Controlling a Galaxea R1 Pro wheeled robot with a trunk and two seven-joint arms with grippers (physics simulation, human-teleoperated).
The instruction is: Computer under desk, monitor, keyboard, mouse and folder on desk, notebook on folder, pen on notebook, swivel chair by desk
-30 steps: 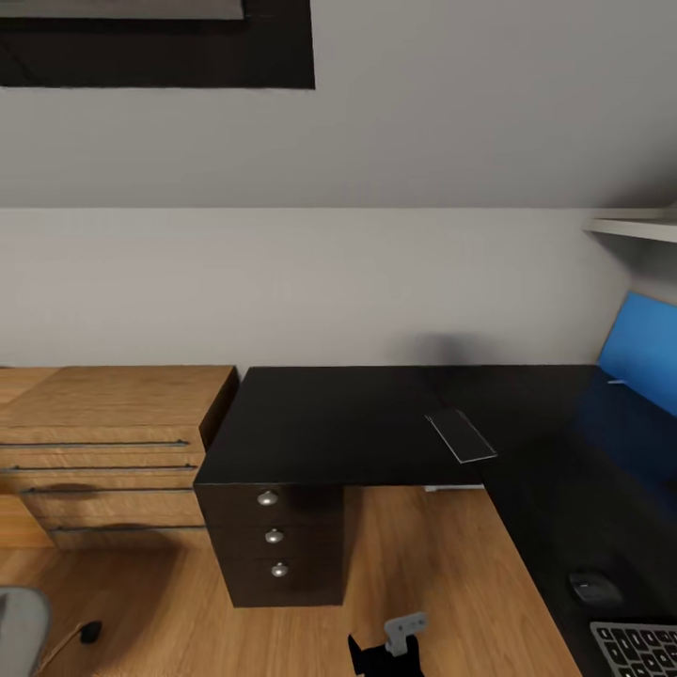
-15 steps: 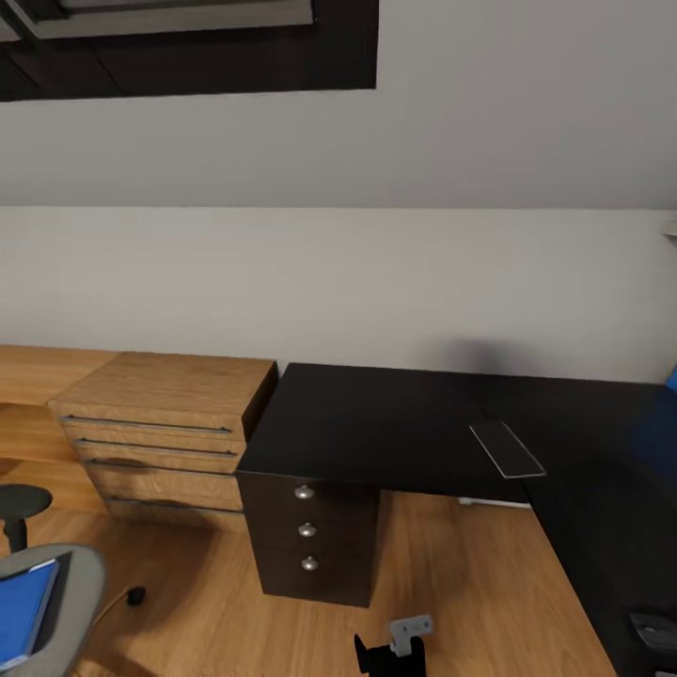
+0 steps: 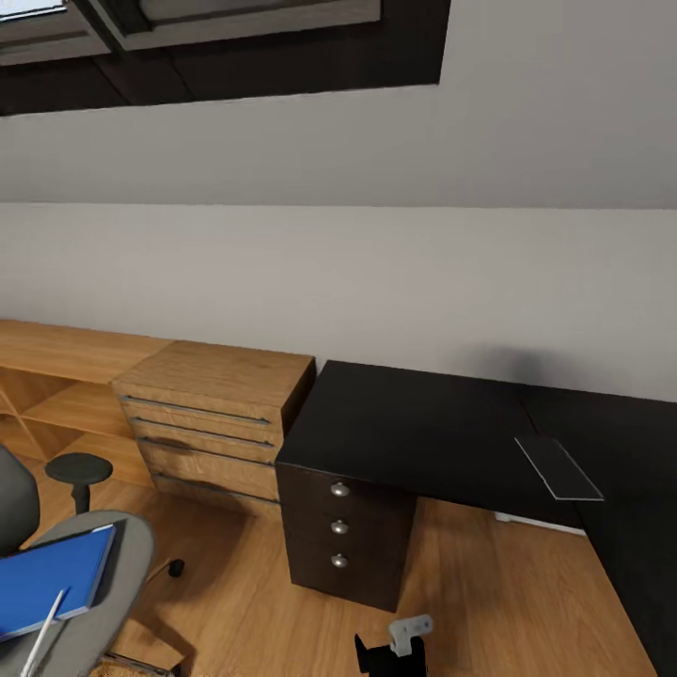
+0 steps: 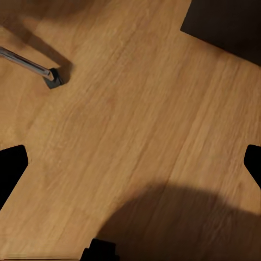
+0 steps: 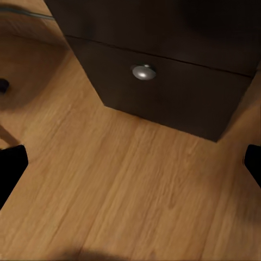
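While I look from the head camera, the big black desk (image 3: 423,432) sits at about 3 o'clock, its drawer unit (image 3: 343,531) showing three round knobs. The wooden dresser (image 3: 212,423) stands just beside it, at 9 o'clock. The swivel chair (image 3: 103,583) is at 8 o'clock, holding the blue folder (image 3: 52,578) and the pen (image 3: 42,635). In each wrist view I see both fingertips spread wide over the floor (image 4: 136,136), holding nothing.

Black desk (image 3: 423,428) with silver knobs (image 3: 339,489), bright blue folder (image 3: 47,575), grey swivel chair (image 3: 118,550), light wood-grain floor (image 3: 489,602)
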